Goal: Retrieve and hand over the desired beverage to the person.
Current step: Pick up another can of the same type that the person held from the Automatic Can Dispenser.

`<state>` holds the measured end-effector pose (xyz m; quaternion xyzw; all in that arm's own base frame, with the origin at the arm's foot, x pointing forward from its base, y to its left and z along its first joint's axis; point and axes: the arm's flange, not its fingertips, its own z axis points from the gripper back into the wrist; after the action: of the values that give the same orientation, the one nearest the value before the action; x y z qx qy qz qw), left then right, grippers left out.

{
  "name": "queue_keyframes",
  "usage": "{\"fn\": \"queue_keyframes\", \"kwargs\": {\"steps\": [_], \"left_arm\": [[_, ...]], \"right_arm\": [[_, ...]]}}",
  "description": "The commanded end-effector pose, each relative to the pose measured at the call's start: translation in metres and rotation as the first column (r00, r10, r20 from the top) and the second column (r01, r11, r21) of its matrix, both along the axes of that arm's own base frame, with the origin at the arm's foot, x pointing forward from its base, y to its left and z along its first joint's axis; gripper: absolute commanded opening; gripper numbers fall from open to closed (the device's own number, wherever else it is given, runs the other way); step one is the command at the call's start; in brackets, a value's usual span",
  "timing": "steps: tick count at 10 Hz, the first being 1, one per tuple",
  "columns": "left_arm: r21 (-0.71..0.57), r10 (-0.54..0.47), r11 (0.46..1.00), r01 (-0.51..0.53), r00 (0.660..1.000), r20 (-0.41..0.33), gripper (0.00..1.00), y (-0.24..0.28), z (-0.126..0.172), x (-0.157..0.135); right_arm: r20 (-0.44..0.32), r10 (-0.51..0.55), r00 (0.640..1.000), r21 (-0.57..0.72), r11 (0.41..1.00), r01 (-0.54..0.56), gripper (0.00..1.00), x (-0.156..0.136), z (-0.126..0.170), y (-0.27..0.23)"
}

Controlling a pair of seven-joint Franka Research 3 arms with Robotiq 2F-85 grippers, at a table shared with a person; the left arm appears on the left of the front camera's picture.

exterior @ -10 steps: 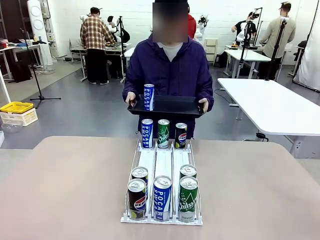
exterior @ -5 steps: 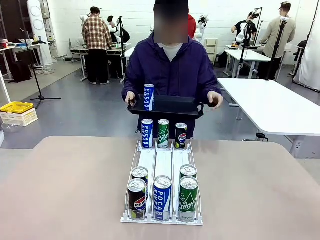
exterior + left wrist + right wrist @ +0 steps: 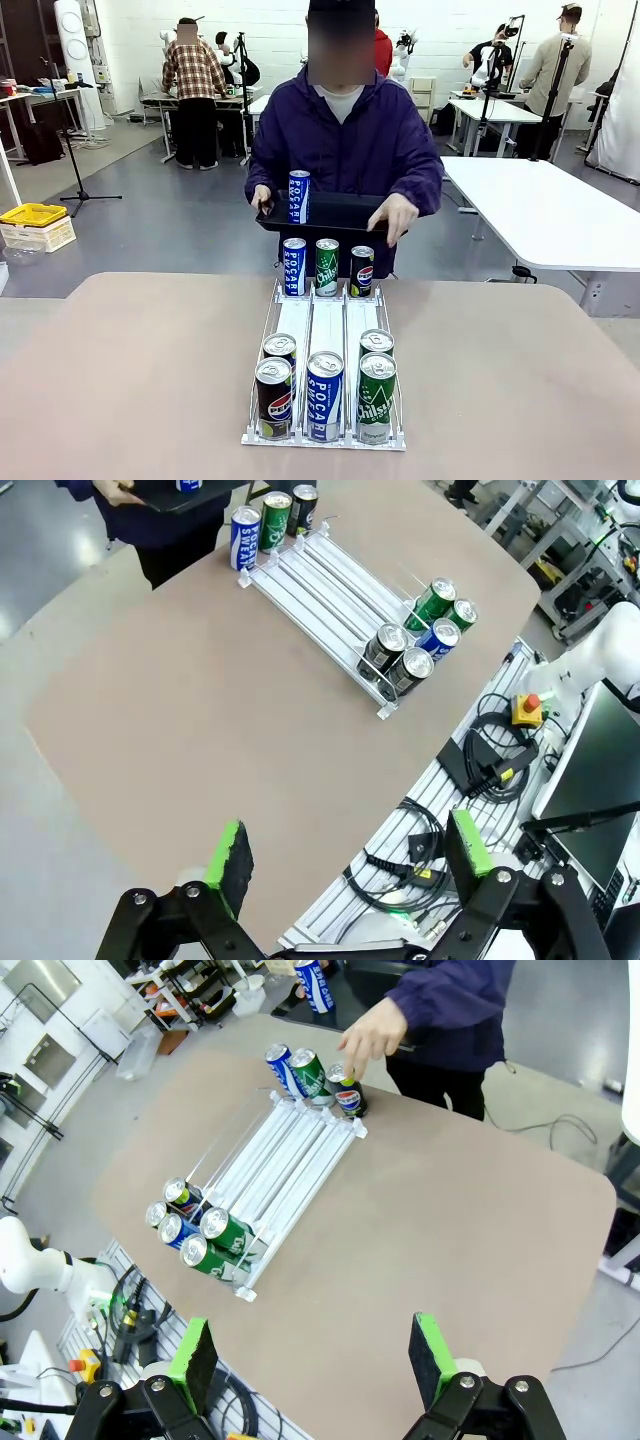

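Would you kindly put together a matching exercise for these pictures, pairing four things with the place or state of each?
Things:
1. black plastic tray
2. white wire can rack
3. person's free hand
4. left gripper

Places or states:
A. jaws wide open, nothing between them
B. lying flat on the beige table
C. stretched out toward the far-end cans
D. held up beyond the table, one tall blue can standing on it

Pairs: 1-D, 2-B, 3-C, 4-A.
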<state>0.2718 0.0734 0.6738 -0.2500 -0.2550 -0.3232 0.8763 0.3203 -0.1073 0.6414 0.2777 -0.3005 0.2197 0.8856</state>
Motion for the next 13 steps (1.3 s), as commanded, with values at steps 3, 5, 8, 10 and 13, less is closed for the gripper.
{"fn": "queue_keyframes", "kwargs": {"steps": [3, 5, 8, 10, 13], "left_arm": [[0.007, -0.014, 1.0, 0.014, 1.0, -0.001, 1.0, 0.0028, 0.0018, 0.0012], [0.007, -0.014, 1.0, 0.014, 1.0, -0.001, 1.0, 0.0028, 0.0018, 0.0012], [0.007, -0.014, 1.0, 0.014, 1.0, -0.001, 1.0, 0.0028, 0.0018, 0.0012], [0.007, -0.014, 1.0, 0.014, 1.0, -0.001, 1.0, 0.0028, 0.0018, 0.0012], [0.007, -0.014, 1.0, 0.014, 1.0, -0.001, 1.0, 0.0028, 0.0018, 0.0012]], "right_arm": [[0.007, 0.017, 1.0, 0.02, 1.0, -0.017, 1.0, 0.0013, -0.0001, 0.0005], [0.007, 0.017, 1.0, 0.02, 1.0, -0.017, 1.0, 0.0013, -0.0001, 0.0005], [0.007, 0.017, 1.0, 0.02, 1.0, -0.017, 1.0, 0.0013, -0.0001, 0.0005], [0.007, 0.017, 1.0, 0.02, 1.0, -0.017, 1.0, 0.0013, -0.0001, 0.0005], [0.007, 0.017, 1.0, 0.02, 1.0, -0.017, 1.0, 0.0013, -0.0001, 0.0005]]}}
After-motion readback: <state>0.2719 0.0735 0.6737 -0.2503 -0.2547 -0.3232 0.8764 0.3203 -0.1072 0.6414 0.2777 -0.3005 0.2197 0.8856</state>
